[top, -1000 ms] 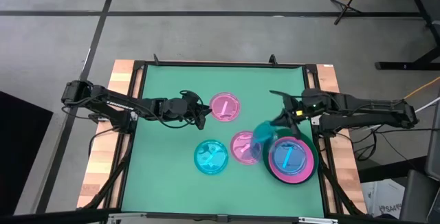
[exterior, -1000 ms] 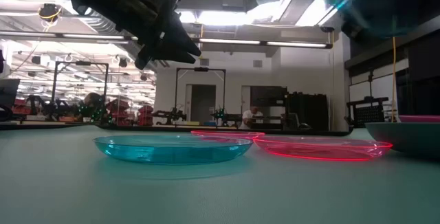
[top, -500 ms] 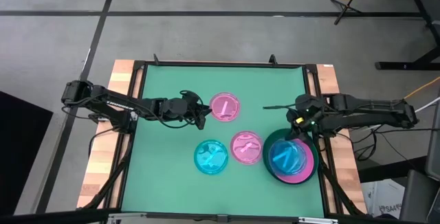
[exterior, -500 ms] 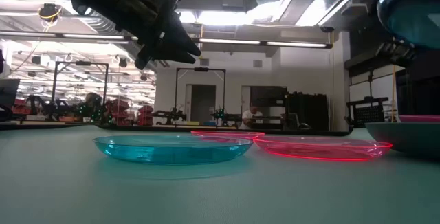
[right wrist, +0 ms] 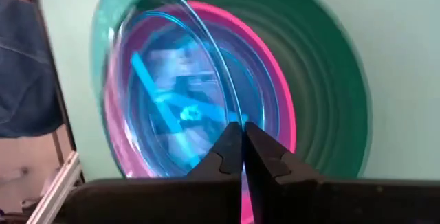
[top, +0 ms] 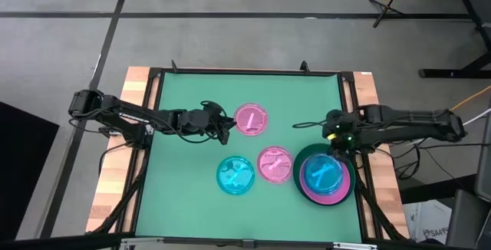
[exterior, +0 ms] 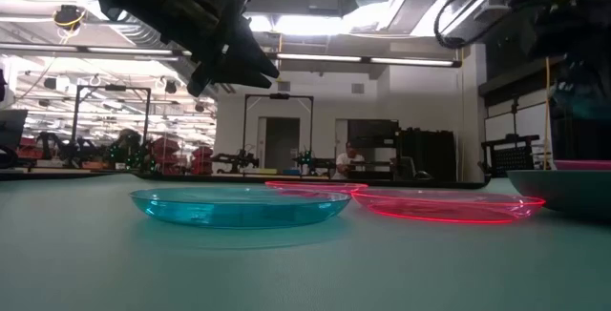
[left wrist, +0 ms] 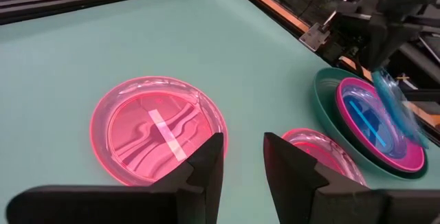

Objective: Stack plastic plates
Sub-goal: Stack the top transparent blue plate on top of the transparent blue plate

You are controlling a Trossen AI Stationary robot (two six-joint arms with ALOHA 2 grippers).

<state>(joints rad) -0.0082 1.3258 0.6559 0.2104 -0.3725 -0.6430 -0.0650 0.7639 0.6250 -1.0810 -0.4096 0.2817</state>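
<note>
Right gripper [right wrist: 242, 133] pinching the rim of a tilted cyan plate [right wrist: 161, 80], hot pink plate [right wrist: 275, 100] and green plate [right wrist: 330, 80] just below, perhaps touching, left gripper [left wrist: 240, 159] parted, pink plate [left wrist: 159, 128] ahead on the tabletop [left wrist: 137, 38].

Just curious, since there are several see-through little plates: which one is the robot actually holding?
The cyan plate tilted over the pink-and-green stack, pinched at its rim by the right end effector. The others lie flat on the table or in the stack.

High view straight down over the whole table [top: 184, 204], low view level at the tabletop facing the room, left wrist view close over the table's middle, right wrist view closest, on the plate stack [right wrist: 323, 93], seen also from overhead
</note>
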